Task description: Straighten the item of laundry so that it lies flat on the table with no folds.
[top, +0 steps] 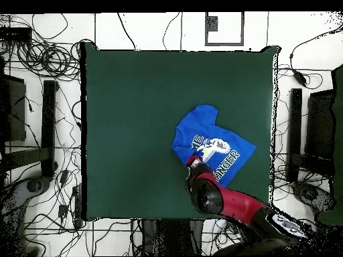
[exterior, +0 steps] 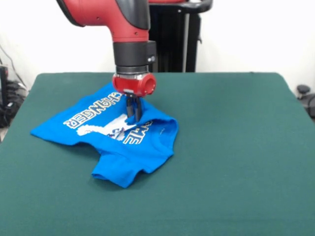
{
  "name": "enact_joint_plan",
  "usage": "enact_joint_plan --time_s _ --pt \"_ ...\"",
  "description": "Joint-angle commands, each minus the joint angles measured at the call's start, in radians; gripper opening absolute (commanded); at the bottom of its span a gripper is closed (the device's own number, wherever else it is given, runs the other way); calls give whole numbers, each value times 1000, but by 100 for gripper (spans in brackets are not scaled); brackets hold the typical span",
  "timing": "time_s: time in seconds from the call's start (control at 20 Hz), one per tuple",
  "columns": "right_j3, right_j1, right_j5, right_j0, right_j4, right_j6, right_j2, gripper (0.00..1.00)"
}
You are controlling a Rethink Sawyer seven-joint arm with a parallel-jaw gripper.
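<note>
The bright blue T-shirt (exterior: 120,135) lies crumpled on the dark green table (exterior: 236,147), left of centre, its right side folded over and the white lettering partly hidden. My gripper (exterior: 133,118) points down at a slight tilt onto the shirt's middle, beside the white graphic. Its fingers (exterior: 130,109) are close together and pinch a small bunch of the blue cloth. In the overhead view the shirt (top: 213,142) lies at the right of the table (top: 134,120), and the gripper (top: 193,162) is at its lower left edge under the red arm.
The robot's black pedestal (exterior: 172,39) stands behind the table's far edge. Cables and stands (top: 47,120) lie on the floor round the table. The table's near right part (exterior: 246,187) is bare green felt.
</note>
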Motion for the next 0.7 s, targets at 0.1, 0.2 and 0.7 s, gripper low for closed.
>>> enact_joint_plan --time_s 0.1,0.2,0.7 --pt "85 10 -11 60 66 202 17 100" --pt "92 7 -28 74 77 208 7 100" --pt "124 -33 -28 104 130 211 2 100"
